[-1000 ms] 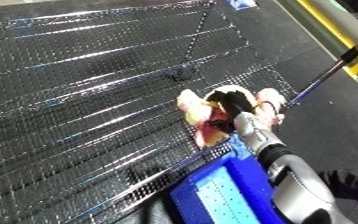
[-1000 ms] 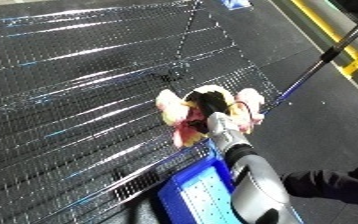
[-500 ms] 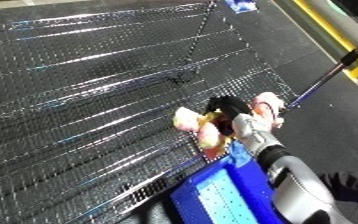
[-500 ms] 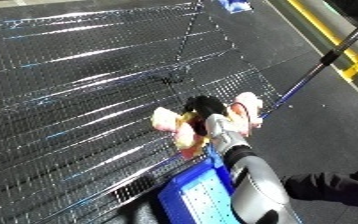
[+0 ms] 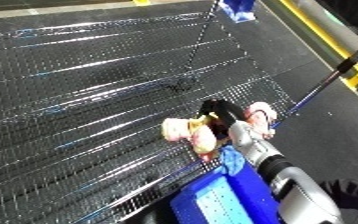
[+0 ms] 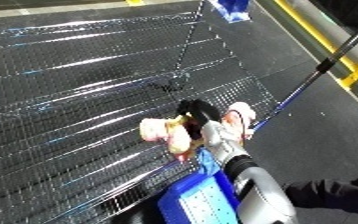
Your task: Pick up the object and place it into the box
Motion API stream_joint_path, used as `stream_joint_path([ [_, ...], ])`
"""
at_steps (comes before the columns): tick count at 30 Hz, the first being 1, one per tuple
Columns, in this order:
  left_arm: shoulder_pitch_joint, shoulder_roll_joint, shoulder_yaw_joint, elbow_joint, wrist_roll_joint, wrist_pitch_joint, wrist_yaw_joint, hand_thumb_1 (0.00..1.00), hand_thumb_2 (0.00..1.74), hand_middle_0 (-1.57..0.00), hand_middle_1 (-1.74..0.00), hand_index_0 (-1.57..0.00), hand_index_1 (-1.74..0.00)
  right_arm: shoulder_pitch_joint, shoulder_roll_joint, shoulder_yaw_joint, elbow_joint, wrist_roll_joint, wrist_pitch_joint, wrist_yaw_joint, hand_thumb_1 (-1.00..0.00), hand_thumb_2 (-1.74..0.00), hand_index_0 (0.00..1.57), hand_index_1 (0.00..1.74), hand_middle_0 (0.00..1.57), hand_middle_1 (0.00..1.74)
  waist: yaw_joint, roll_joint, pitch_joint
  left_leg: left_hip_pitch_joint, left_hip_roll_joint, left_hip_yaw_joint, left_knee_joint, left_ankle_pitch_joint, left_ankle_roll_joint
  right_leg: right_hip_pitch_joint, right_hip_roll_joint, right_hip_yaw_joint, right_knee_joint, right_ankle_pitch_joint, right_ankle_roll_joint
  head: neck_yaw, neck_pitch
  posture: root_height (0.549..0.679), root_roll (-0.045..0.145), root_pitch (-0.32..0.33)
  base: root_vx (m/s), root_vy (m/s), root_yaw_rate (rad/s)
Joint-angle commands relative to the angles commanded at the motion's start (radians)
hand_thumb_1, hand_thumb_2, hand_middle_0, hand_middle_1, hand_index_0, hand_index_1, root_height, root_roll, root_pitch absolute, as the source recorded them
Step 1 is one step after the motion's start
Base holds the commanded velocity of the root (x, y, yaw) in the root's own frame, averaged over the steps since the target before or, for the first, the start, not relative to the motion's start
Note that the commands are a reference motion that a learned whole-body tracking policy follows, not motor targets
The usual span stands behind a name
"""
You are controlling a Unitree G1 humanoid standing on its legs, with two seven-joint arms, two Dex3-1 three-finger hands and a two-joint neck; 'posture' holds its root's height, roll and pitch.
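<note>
Pickup looks done: right hand [image 5: 222,114] has its fingers curled round the pink plush toy [image 5: 193,132], which sticks out on both sides. Blue bin [image 5: 218,197] sits just below the wrist; the drop remains.

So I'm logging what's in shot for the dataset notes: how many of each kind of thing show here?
Pink plush toy: 1, held in the right hand
Blue bin: 1
Robot hands: 1
Wire mesh surface: 1
Total: 4
</note>
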Motion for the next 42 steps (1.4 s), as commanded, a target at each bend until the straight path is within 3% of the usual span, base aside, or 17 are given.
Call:
stream_joint_path([
  [9, -0.002, -0.021, 0.014, 0.004, 0.029, 0.001, 0.010, 1.00, 1.74, -1.57, -1.74, -1.57, -1.74, 0.252, 0.072, -0.293, -0.279, 0.078, -0.056, -0.145, -1.00, -1.74, 1.57, 1.74, 1.57, 1.74, -0.040, -0.027, 0.000, 0.019, 0.004, 0.000, 0.029, -0.017, 0.0083, 0.034, 0.0048, 0.000, 0.002, -0.001, 0.0012, -0.001, 0.021, 0.611, 0.056, -0.190, -0.019, 0.008, -0.004],
  [18, -0.006, -0.028, 0.030, 0.008, 0.059, 0.014, 0.011, 1.00, 1.74, -1.57, -1.74, -1.57, -1.74, 0.499, 0.171, -0.561, -0.512, 0.080, -0.094, -0.239, -1.00, -1.74, 1.57, 1.74, 1.57, 1.74, -0.075, -0.047, 0.000, 0.039, 0.011, 0.003, 0.045, -0.028, 0.0153, 0.063, 0.0091, 0.004, -0.002, 0.004, 0.0006, 0.017, 0.022, 0.611, 0.052, -0.217, -0.011, 0.008, -0.014],
  [30, -0.033, -0.040, 0.028, 0.036, 0.075, 0.031, 0.028, 1.00, 1.74, -1.57, -1.74, -1.57, -1.74, 0.693, 0.409, -0.778, -0.686, 0.099, -0.163, -0.330, -1.00, -1.74, 1.57, 1.74, 1.57, 1.74, -0.160, -0.058, 0.000, 0.061, 0.015, 0.021, 0.070, -0.050, 0.0216, 0.087, 0.0121, 0.027, -0.018, 0.013, -0.0072, 0.053, -0.057, 0.611, 0.059, -0.241, -0.003, 0.024, -0.064],
  [34, -0.053, -0.037, 0.026, 0.040, 0.088, 0.031, 0.029, 1.00, 1.74, -1.57, -1.74, -1.57, -1.74, 0.720, 0.478, -0.808, -0.666, 0.108, -0.174, -0.361, -1.00, -1.74, 1.57, 1.74, 1.57, 1.74, -0.186, -0.057, 0.000, 0.076, 0.017, 0.031, 0.061, -0.055, 0.0199, 0.103, 0.0128, 0.030, -0.037, 0.011, -0.0086, 0.037, -0.093, 0.614, 0.063, -0.241, 0.010, 0.025, -0.097],
  [37, -0.066, -0.030, 0.025, 0.043, 0.095, 0.027, 0.030, 1.00, 1.74, -1.57, -1.74, -1.57, -1.74, 0.729, 0.523, -0.834, -0.613, 0.160, -0.198, -0.374, -1.00, -1.74, 1.57, 1.74, 1.57, 1.74, -0.206, -0.057, -0.002, 0.088, 0.018, 0.040, 0.053, -0.057, 0.0164, 0.116, 0.0137, 0.033, -0.054, 0.011, -0.0101, 0.018, -0.126, 0.617, 0.067, -0.241, 0.020, 0.025, -0.118],
  [42, -0.083, -0.026, 0.021, 0.058, 0.097, 0.018, 0.032, 1.00, 1.74, -1.57, -1.74, -1.57, -1.74, 0.723, 0.543, -0.836, -0.509, 0.280, -0.242, -0.341, -0.75, -1.30, 1.18, 1.30, 1.18, 1.30, -0.220, -0.055, -0.006, 0.096, 0.019, 0.049, 0.045, -0.057, 0.0114, 0.122, 0.0159, 0.037, -0.070, 0.015, -0.0115, -0.005, -0.175, 0.620, 0.071, -0.237, 0.000, 0.012, -0.081],
])
